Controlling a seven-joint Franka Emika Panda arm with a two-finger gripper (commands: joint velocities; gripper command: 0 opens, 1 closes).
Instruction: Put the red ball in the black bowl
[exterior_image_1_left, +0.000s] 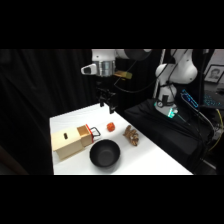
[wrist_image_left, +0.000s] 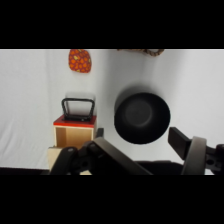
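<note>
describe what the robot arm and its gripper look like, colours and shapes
The arm is white with rounded, chunky segments. Its gripper is dark; in the wrist view a black linkage rises from the bottom edge, and one finger is grey and blocky.

Small red ball rests on the table; matt black bowl — upright — near it.
</note>
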